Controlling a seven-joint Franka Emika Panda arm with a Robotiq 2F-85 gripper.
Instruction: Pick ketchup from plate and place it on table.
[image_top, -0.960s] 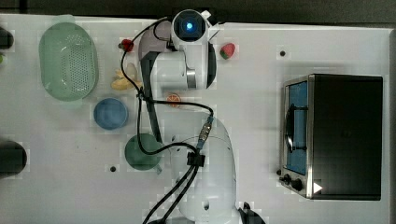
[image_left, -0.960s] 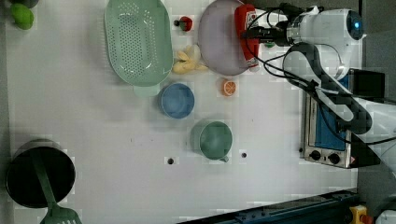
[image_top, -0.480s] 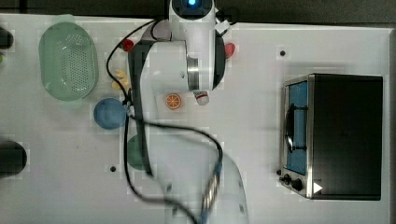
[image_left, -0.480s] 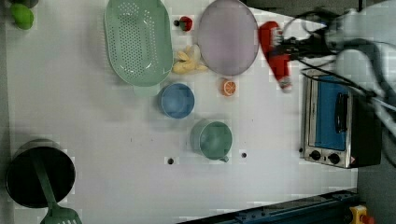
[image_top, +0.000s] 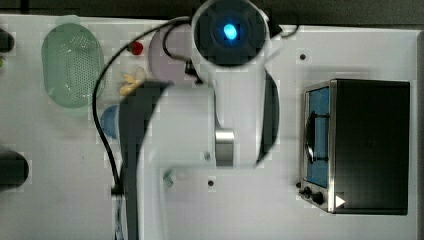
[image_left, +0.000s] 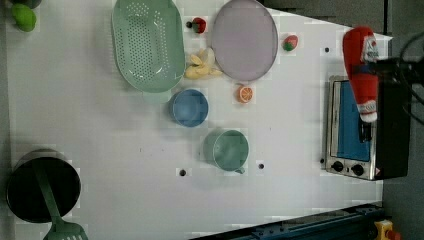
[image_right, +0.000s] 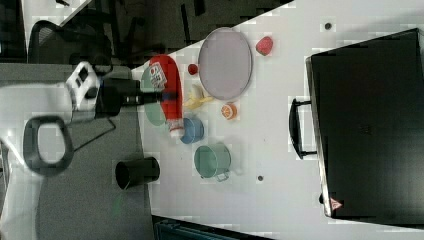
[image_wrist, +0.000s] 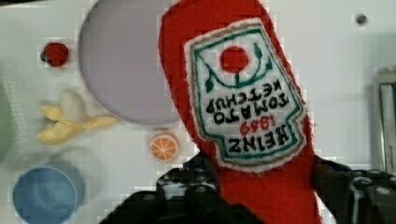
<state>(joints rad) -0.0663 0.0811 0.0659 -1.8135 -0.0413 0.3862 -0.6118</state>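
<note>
Lifted off the plate (image_left: 245, 40) since a moment ago, the gripper (image_right: 159, 96) clamps the plush ketchup bottle (image_left: 362, 70) mid-body, high above the table (image_left: 100, 140), probably to clear clutter; strawberry (image_left: 290, 42), orange slice (image_left: 244, 93) and toaster oven (image_left: 350, 125) crowd nearby landing spots

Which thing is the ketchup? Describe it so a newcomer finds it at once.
In the left view, find the toaster oven at the left view's right edge; the ketchup bottle hangs over it, gripped by the pincer. It is the long red plush bottle with a white label, unlike the small strawberry.
</note>
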